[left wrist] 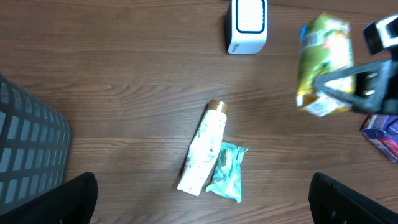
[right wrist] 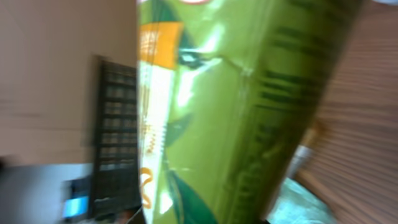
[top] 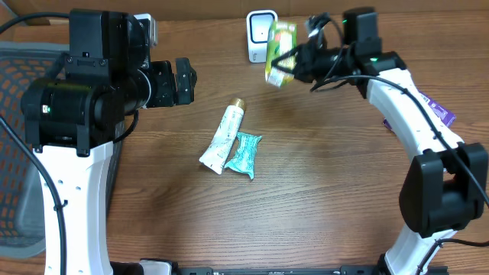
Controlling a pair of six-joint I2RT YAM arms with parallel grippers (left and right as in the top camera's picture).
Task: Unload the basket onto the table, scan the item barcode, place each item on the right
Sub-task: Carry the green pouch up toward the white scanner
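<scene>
The wooden surface carries everything, and its widest stretch of bare wood lies below and between the two hands, running toward the near edge. Behind and to the outer side of the left hand stands a grey slatted bin at the surface's left edge; the arm hides most of its inside, so its contents cannot be told. The left hand is released, with its fingers spread wide, and hovers over bare wood near the far left. The right hand is clenched on a green packet, gripping it by one side and holding it above the surface near the far edge, so that its glossy printed face fills the right wrist view. Just past the packet, away from the right hand, a small white scanner stands upright at the far edge, near the packet but apart from it. Ahead of the left hand, toward the middle, a white tube with a gold cap lies flat, and a teal sachet touches its lower side. A purple packet lies behind the right hand, partly under that arm, by the right edge.
</scene>
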